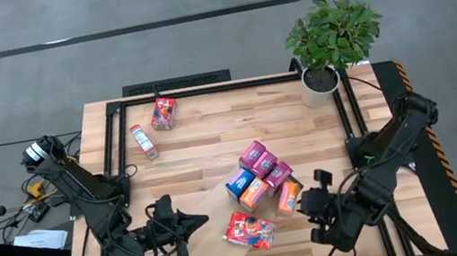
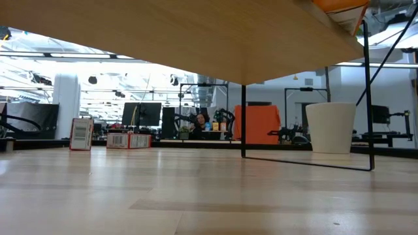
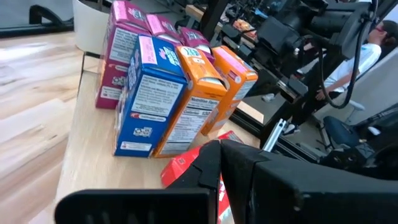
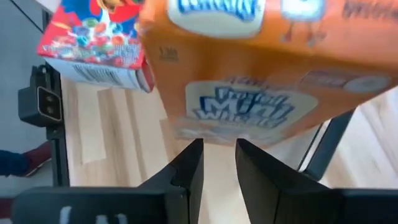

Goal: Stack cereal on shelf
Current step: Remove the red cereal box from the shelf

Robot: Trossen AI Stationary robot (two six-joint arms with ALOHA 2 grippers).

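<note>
Right tool (image 4: 217, 163) just below orange cereal box (image 4: 261, 68), not touching.

Both arms matte black throughout, built of chunky jointed segments with rounded housings at each joint. Left arm (image 1: 84, 190): pale grey-white cap at its base end, thin cables trailing beside it. Right arm (image 1: 387, 154): same black links, bulky elbow housing. Left claw (image 3: 219, 163): blocky black plastic, flat angular faces, hard edges. Right claw (image 4: 217, 163): two flat, smooth black fingers (image 4: 189, 171) on a wide black crossbar.
</note>
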